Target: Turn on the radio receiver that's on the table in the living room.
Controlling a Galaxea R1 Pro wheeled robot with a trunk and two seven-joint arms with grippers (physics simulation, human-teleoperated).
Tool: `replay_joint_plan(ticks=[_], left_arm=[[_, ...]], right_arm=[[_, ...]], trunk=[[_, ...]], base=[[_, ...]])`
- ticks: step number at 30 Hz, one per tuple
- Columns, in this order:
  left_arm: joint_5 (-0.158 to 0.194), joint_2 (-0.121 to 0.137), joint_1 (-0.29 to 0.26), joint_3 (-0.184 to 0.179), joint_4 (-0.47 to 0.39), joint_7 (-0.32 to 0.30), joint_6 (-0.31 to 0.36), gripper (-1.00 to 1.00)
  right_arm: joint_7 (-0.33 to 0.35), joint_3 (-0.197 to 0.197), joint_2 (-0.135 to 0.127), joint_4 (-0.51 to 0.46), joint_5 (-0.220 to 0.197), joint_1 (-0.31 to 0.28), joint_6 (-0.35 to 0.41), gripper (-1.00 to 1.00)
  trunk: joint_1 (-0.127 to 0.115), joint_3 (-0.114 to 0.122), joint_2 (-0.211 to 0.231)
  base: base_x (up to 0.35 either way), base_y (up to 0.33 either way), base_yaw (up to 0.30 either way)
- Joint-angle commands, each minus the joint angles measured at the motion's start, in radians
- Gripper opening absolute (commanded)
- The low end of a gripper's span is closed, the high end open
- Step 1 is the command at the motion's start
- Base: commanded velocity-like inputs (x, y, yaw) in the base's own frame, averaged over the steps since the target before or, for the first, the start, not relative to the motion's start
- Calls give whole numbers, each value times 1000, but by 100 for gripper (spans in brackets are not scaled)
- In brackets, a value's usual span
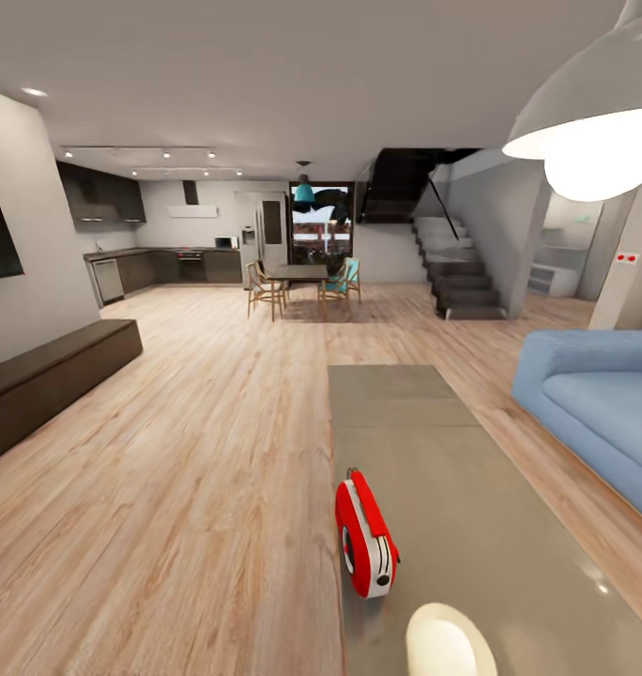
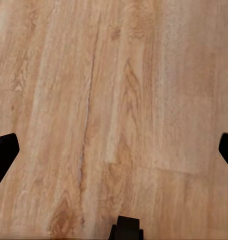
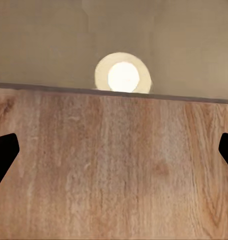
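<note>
The red radio receiver (image 1: 365, 535) with white trim stands upright on the glossy grey table (image 1: 471, 488), close to the table's left edge, its round dark dial facing left toward the floor. In the left wrist view, my left gripper (image 2: 114, 152) is open over bare wood floor, its dark fingertips (image 2: 4, 155) far apart. My right gripper (image 3: 114, 152) is open too, above the floor beside the table's edge (image 3: 44, 40). Nothing sits between either pair of fingers.
A light blue sofa (image 1: 593, 404) runs along the table's right side. A white pendant lamp (image 1: 593, 113) hangs at upper right, and its reflection (image 1: 448, 643) glows on the tabletop. A dark low bench (image 1: 49, 376) lines the left wall. Dining table (image 1: 302, 277), kitchen and stairs (image 1: 462, 277) lie far back.
</note>
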Motion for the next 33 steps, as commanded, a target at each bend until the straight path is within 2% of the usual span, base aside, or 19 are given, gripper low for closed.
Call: replay_joint_plan(ticks=[1, 11, 24, 29, 30, 33], left_arm=[[0, 1, 0, 0, 0, 0, -1, 100], [1, 1, 0, 0, 0, 0, -1, 100], [1, 1, 0, -1, 1, -1, -2, 100], [0, 1, 0, -1, 1, -1, -3, 100], [0, 1, 0, -1, 1, -1, -3, 100], [0, 1, 0, -1, 0, -1, -3, 100]], right_arm=[[0, 0, 0, 0, 0, 0, 0, 100], [-1, -3, -1, -29, 7, 0, 1, 100], [10, -5, 3, -386, 10, 0, 18, 100], [76, -1, 6, -513, 6, 0, 117, 100], [113, 0, 7, -566, 3, 0, 167, 100], [157, 0, 8, -636, 1, 0, 217, 100]], trunk=[[0, 0, 0], [0, 0, 0], [0, 0, 0], [0, 0, 0], [0, 0, 0], [0, 0, 0]], base=[[15, -23, 249], [2, -3, 42], [0, 0, 0], [0, 0, 0], [0, 0, 0], [0, 0, 0]])
